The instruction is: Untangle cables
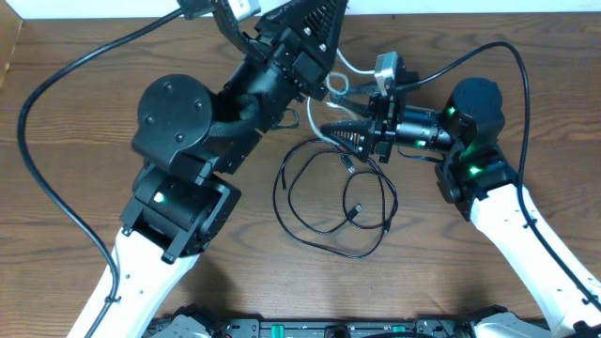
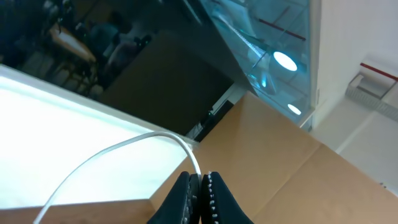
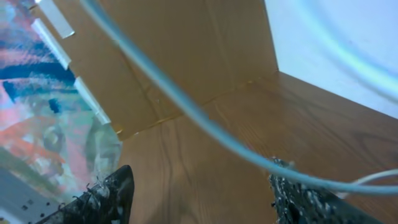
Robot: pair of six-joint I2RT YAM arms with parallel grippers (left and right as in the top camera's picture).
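My left jaws are clenched on the white cable (image 2: pixel 124 146), raised near the surface's (image 1: pixel 423 282) far edge. My right jaws stand released around it. The black cable (image 1: pixel 355 212) lies looped mid-surface. They look fully separated.

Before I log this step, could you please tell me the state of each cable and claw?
Left claw: shut on the thin white cord.
Right claw: open, that cord crossing its gap.
White cord: held in the air.
Thin black cord: lying in loose loops on the wooden table.
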